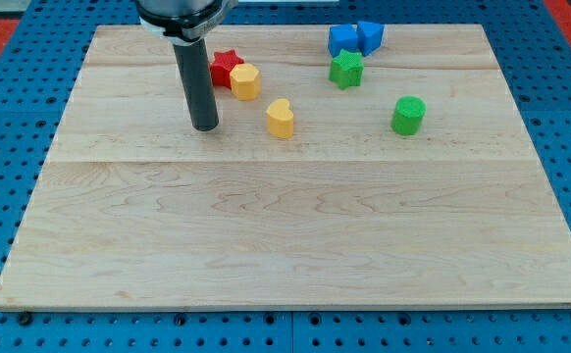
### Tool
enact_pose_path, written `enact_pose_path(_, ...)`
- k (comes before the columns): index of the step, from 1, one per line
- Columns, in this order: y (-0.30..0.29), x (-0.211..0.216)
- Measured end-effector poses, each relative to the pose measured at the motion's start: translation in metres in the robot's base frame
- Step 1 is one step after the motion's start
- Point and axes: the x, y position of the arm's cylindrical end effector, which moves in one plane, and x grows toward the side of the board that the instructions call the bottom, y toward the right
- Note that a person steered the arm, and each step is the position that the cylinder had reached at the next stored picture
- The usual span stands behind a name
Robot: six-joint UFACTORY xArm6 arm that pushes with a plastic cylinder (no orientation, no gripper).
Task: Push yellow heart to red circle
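While you look for a pincer, note this arm carries none to report, only the rod; its tip [205,126] rests on the bench [295,235], near the yellow heart [281,118] on that block's left. Toward the view's top sit a red star [224,67] touching a yellow hexagon [245,81], two blue blocks [355,38], a green star [345,69] and a green cylinder [408,115]. I cannot find a red circle. Blue pegboard [11,196] surrounds the bench.

1. Bright, even light falls across the wooden desk [295,245]; nothing is dim or burnt out.
2. Shadows are soft and short: a faint dark patch hugs my tip [205,127], and thin ones sit under the yellow heart [281,119] and green cylinder [408,116].
3. A mild pale sheen lies on the desk toward 9 o'clock.
4. Focus is sharp throughout; block edges show slight compression blockiness.
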Motion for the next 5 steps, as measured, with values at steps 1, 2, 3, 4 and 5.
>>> enact_pose_path(1, 0.037, 0.033)
enact_pose_path(2, 0.021, 0.046)
enact_pose_path(3, 0.004, 0.032)
enact_pose_path(4, 0.026, 0.023)
enact_pose_path(5, 0.114, 0.032)
